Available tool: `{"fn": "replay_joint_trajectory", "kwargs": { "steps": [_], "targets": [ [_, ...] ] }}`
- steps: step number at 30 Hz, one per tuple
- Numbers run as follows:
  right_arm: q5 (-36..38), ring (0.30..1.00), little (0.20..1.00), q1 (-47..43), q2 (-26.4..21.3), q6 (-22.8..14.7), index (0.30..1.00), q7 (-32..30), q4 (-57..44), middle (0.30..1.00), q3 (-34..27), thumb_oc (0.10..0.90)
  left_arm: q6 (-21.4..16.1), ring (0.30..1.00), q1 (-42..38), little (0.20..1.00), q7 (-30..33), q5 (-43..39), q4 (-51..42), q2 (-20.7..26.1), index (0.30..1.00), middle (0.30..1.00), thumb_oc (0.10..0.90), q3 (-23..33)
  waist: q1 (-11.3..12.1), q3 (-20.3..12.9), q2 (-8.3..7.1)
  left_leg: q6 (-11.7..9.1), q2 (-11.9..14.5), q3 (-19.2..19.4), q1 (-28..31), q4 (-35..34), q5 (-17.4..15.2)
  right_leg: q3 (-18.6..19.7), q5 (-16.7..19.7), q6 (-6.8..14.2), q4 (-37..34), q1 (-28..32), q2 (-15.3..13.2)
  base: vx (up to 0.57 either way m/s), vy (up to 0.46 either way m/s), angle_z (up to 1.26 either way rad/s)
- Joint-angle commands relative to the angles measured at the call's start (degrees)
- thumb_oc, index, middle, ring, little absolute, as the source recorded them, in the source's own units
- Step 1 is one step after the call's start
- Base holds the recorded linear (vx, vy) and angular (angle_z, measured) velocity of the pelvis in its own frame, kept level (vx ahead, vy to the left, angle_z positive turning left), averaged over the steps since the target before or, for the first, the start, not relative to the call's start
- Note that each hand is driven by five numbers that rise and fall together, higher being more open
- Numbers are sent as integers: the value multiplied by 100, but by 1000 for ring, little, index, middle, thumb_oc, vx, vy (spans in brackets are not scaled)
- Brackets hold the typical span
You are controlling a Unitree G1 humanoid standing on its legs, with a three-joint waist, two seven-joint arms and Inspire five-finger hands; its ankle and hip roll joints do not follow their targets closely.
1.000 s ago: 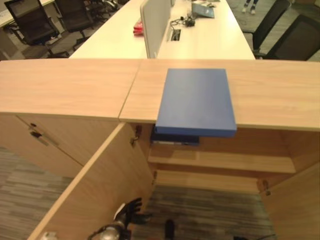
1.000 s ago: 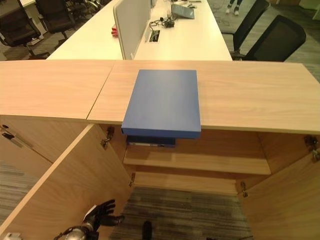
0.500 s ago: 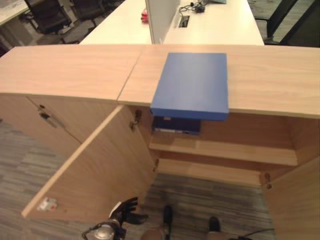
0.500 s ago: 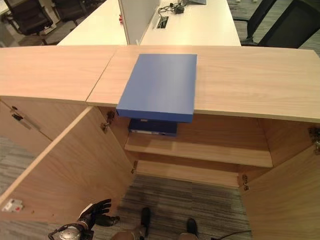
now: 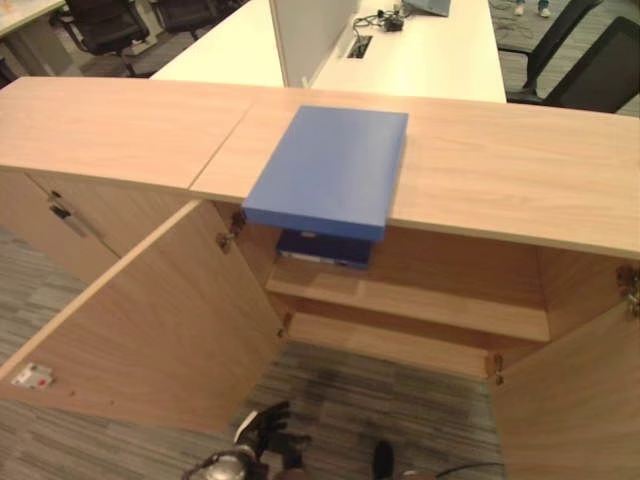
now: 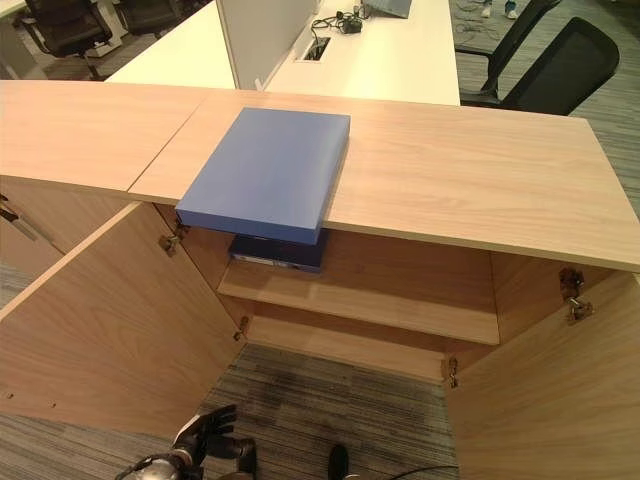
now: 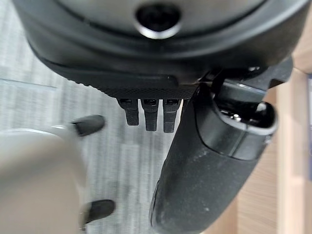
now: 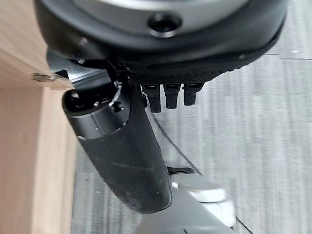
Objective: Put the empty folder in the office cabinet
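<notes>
Warm, even overhead light washes the wooden counter (image 6: 470,190), with no hard glare on it. The blue folder (image 6: 265,175) casts a dark shadow beneath its overhanging edge, and the cabinet (image 5: 420,300) interior sits dimmer than the top. The white desk (image 5: 420,60) behind gleams pale and bright. In the wrist views the left hand (image 7: 214,161) and right hand (image 8: 122,146) loom dark and fairly sharp, carpet blurred past them.
</notes>
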Motion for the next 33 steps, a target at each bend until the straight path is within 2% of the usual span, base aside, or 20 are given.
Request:
{"fn": "replay_joint_trajectory", "kwargs": {
  "steps": [1, 3, 4, 10, 12, 14, 16, 17, 19, 20, 21, 22, 27, 31, 32, 33],
  "targets": [
    [127, 900, 900, -146, -68, -42, 900, -44, 143, 900, 18, 800, -250, 900, -158, 900, -18, -219, -395, 308, 900, 900, 800, 257, 102, 219, -233, 87, -237, -368, 146, 204, -900, 406, -458, 644, -31, 194, -450, 25, -14, 19],
    [46, 900, 900, -130, -98, -39, 900, -17, 116, 900, 78, 800, -261, 900, -39, 900, -33, -273, -455, 314, 900, 900, 800, 273, 225, 214, -227, 174, -793, -1348, 89, 113, -1094, 470, -391, 647, -31, 173, -415, 42, -34, -36],
    [26, 900, 900, -132, -96, -40, 900, -29, 99, 900, 102, 800, -267, 900, -12, 900, -24, -313, -493, 309, 900, 900, 800, 269, 257, 216, -227, 180, -905, -1612, 134, 89, -1147, 507, -386, 641, -31, 202, -391, 65, -39, -41],
    [148, 900, 900, -77, 64, -58, 900, -29, -49, 900, 131, 800, -283, 900, 148, 900, 91, -1224, -930, 187, 900, 900, 800, 562, 245, -41, -200, 196, -861, -1686, 560, -418, -979, 509, -407, 617, -31, 262, -314, 58, 29, -4],
    [126, 900, 900, -25, 133, -44, 900, -47, -61, 900, 102, 800, -402, 900, 306, 900, 291, -1552, -1794, 210, 900, 900, 800, 861, 261, -116, -174, 199, -896, -1763, 672, -497, -1026, 516, -412, 617, -31, 297, -305, 28, 92, 2],
    [98, 900, 900, 4, 159, -34, 900, -48, -48, 900, 98, 800, -425, 900, 367, 900, 344, -1601, -2039, 221, 900, 900, 800, 956, 269, -140, -176, 194, -902, -1755, 692, -497, -1040, 508, -414, 622, -31, 316, -312, 12, 56, -1],
    [-5, 900, 900, 109, 227, 35, 900, -10, -16, 900, 75, 800, -506, 900, 593, 900, 572, -1587, -2791, 262, 900, 900, 800, 1395, 326, -179, -190, 208, -925, -1748, 778, -497, -1084, 521, -407, 640, -31, 395, -338, 30, 70, -1],
    [-6, 900, 900, 111, 228, 35, 900, -10, -17, 900, 78, 800, -498, 900, 603, 900, 574, -1585, -2804, 262, 900, 900, 800, 1400, 325, -178, -191, 208, -925, -1745, 783, -497, -1085, 523, -407, 640, -31, 398, -339, 32, 52, -2],
    [-37, 900, 900, 186, 279, 68, 900, -3, -20, 900, 67, 800, -552, 900, 659, 900, 960, -859, -3228, 356, 900, 900, 800, 1755, 373, -203, -220, 221, -957, -1773, 832, -497, -1134, 531, -401, 647, -31, 436, -358, 23, 33, -3],
    [-37, 900, 900, 187, 281, 68, 900, -3, -20, 900, 71, 800, -539, 900, 670, 900, 964, -849, -3246, 353, 900, 900, 800, 1761, 371, -202, -223, 221, -958, -1772, 835, -497, -1135, 532, -403, 647, -31, 439, -359, 48, 31, -1],
    [-112, 900, 900, 250, 414, 62, 900, -87, -28, 900, 102, 800, -704, 900, 781, 900, 1541, 426, -4042, 539, 900, 900, 800, 2375, 455, -249, -282, 226, -978, -1786, 898, -497, -1212, 531, -425, 673, -31, 493, -387, 40, 15, -3],
    [-112, 900, 900, 250, 419, 61, 900, -89, -26, 900, 110, 800, -689, 900, 797, 900, 1543, 438, -4066, 534, 900, 900, 800, 2386, 450, -247, -287, 226, -979, -1783, 903, -497, -1214, 533, -428, 673, -31, 498, -388, 53, 22, -1],
    [-100, 900, 900, 339, 601, -25, 900, -224, 23, 900, 355, 800, -849, 900, 360, 900, 3113, 1832, -4879, 712, 900, 900, 800, 3267, 504, -336, -396, 207, -995, -1745, 1004, -497, -1313, 542, -442, 714, -31, 579, -439, 36, 13, 3],
    [-142, 900, 900, 283, 708, -131, 900, -350, 106, 900, 589, 800, -826, 900, -186, 900, 3902, 2968, -5515, 996, 900, 900, 800, 3486, 481, -424, -451, 193, -996, -1684, 1094, -497, -1391, 576, -456, 755, -31, 635, -480, 9, 6, 0],
    [-142, 900, 900, 277, 716, -134, 900, -352, 111, 900, 586, 800, -822, 900, -197, 900, 3909, 2984, -5511, 999, 900, 900, 800, 3480, 487, -419, -457, 194, -996, -1681, 1095, -497, -1393, 579, -457, 756, -31, 636, -480, 0, 0, 0],
    [-173, 900, 900, 230, 724, -160, 900, -367, 155, 900, 673, 800, -813, 900, -421, 900, 3831, 3316, -5578, 1249, 900, 900, 800, 3251, 465, -460, -445, 195, -994, -1667, 1123, -497, -1412, 592, -452, 772, -31, 651, -495, 12, 10, -5]
  ]
}}
